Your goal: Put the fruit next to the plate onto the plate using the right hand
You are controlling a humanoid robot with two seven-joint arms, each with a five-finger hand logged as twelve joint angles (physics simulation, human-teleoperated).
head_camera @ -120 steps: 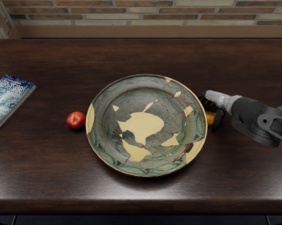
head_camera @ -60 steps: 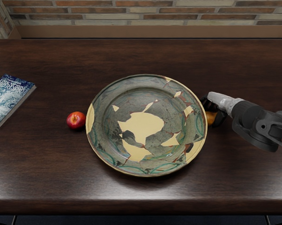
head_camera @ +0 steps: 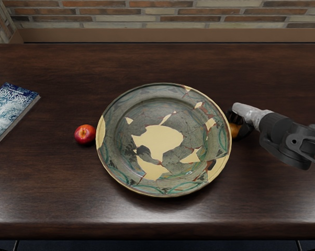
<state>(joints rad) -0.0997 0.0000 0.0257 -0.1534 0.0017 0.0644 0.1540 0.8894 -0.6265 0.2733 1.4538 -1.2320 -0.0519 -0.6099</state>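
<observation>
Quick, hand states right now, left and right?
Left hand: not in view.
Right hand: closed on the orange fruit beside the plate.

My right hand (head_camera: 240,124) is mostly lost to me, a dark lump wedged between the plate (head_camera: 224,151) rim and its own grey wrist (head_camera: 250,113). Of the orange fruit (head_camera: 234,131) there I get only a sliver, so whether the hand holds it or merely covers it I cannot tell. The right arm (head_camera: 291,140) runs off the picture's right edge. The book (head_camera: 13,107) is clipped by the left edge (its cover lettering is too blurred to read), and the desk (head_camera: 58,183) is cut off at both sides
</observation>
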